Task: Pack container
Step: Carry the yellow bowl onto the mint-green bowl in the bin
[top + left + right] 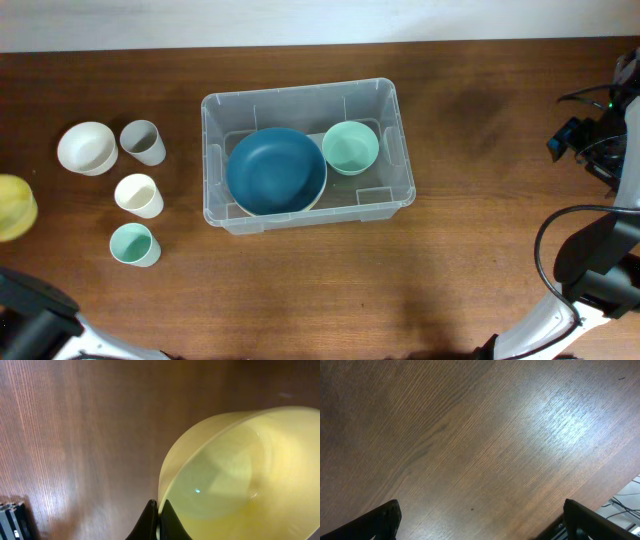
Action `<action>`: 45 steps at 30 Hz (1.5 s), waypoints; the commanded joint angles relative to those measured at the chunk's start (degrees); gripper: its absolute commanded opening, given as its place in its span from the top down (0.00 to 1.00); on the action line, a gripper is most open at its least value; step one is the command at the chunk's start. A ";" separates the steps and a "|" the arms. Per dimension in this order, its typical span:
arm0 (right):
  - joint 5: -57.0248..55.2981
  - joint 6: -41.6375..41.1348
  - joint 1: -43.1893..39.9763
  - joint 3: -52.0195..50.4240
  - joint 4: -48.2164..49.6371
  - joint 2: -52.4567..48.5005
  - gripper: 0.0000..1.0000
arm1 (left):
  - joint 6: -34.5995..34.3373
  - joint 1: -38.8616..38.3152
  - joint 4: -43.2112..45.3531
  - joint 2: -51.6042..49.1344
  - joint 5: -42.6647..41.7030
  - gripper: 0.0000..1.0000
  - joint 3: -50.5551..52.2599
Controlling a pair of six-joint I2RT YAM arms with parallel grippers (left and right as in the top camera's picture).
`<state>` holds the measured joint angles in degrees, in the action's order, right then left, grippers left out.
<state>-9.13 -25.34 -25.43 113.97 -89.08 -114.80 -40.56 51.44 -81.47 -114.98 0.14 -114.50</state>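
Note:
The clear plastic container (400,120) stands mid-table. It holds a large dark blue bowl (276,171) and a small mint green bowl (350,147). A yellow bowl (14,207) is at the far left edge; in the left wrist view (240,475) it fills the right half. My left gripper (159,510) is shut on the yellow bowl's rim. My right gripper (480,520) is open and empty over bare wood at the far right of the table.
Left of the container stand a white bowl (86,148), a grey cup (143,141), a cream cup (138,195) and a mint cup (134,245). The right arm and its cables (600,130) are at the right edge. The table's edge shows in the right wrist view (625,485).

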 commanded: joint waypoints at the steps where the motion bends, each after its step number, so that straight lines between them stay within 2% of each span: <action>1: -0.33 -0.44 -0.09 -0.20 0.00 0.02 0.01 | 0.28 -4.57 -0.26 9.27 -3.72 0.99 -1.55; 3: -0.33 -0.44 -0.09 -0.20 0.00 0.02 0.01 | 0.28 -8.96 -0.20 13.84 -6.95 0.99 -1.55; 6: -0.33 -0.44 -0.09 -0.20 0.00 0.02 0.01 | 0.28 -16.13 0.59 18.01 -7.21 0.99 -1.55; 9: -0.33 -0.44 -0.09 -0.20 0.00 0.02 0.01 | 0.28 -33.24 3.93 21.11 -5.40 0.99 -1.55; 14: -0.33 -0.44 -0.09 -0.20 0.00 0.02 0.01 | 0.26 -56.26 8.92 18.01 1.22 0.99 -1.53; 19: -0.33 -0.44 -0.09 -0.20 0.00 0.02 0.01 | 0.26 -68.32 13.38 11.10 1.22 0.99 -1.53; 30: -0.33 -0.44 -0.09 -0.20 0.00 0.02 0.01 | 0.28 -78.47 21.51 -7.02 1.16 0.99 -1.53; 36: -0.33 -0.44 -0.09 -0.20 0.00 0.02 0.01 | 0.26 -80.78 24.30 -10.82 1.14 0.98 -1.53; 45: -0.33 -0.44 -0.09 -0.20 0.00 0.02 0.01 | 0.24 -81.44 24.02 -10.95 1.20 0.98 -1.53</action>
<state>-9.13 -25.32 -25.43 113.97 -89.08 -114.80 -40.56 -29.80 -57.45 -125.40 0.69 -115.42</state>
